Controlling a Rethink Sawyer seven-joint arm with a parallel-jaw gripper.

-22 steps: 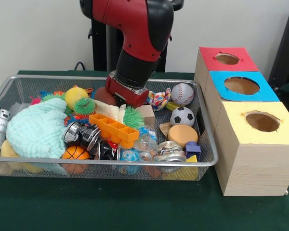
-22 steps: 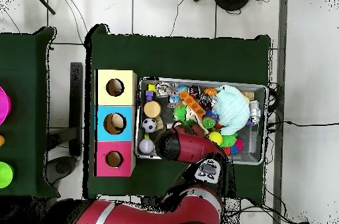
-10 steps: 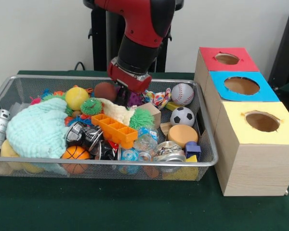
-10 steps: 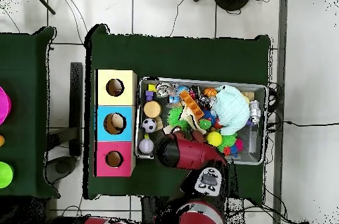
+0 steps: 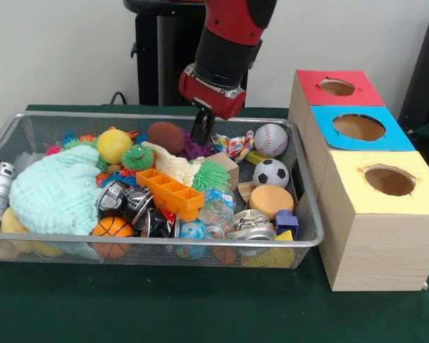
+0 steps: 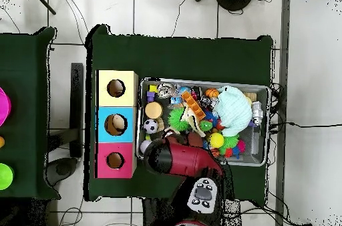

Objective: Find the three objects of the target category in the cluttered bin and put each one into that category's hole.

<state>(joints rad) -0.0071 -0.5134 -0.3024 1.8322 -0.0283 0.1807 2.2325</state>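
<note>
Three wooden boxes with holed tops, red (image 5: 336, 87), blue (image 5: 359, 127) and yellow (image 5: 388, 181), stand in a row just beside the silver wire-mesh bin (image 5: 28, 127) on the green-covered counter (image 5: 164, 307). The red and black arm's gripper (image 5: 201, 136) hangs over the bin's far side, its dark fingers (image 5: 200, 128) drawn close together with nothing visibly between them; their tips reach down among the toys, just beside a brown oval ball (image 5: 166, 136) on one side and a multicoloured patterned toy (image 5: 236, 146) on the other. A white baseball with red stitching (image 5: 270, 140) lies near the bin's far corner next to the boxes, a black-and-white football (image 5: 270, 173) in front of it, and a small orange basketball (image 5: 111, 229) against the near mesh wall, well apart from the fingers. A mint knitted cloth (image 5: 55, 189) covers the other end.
</note>
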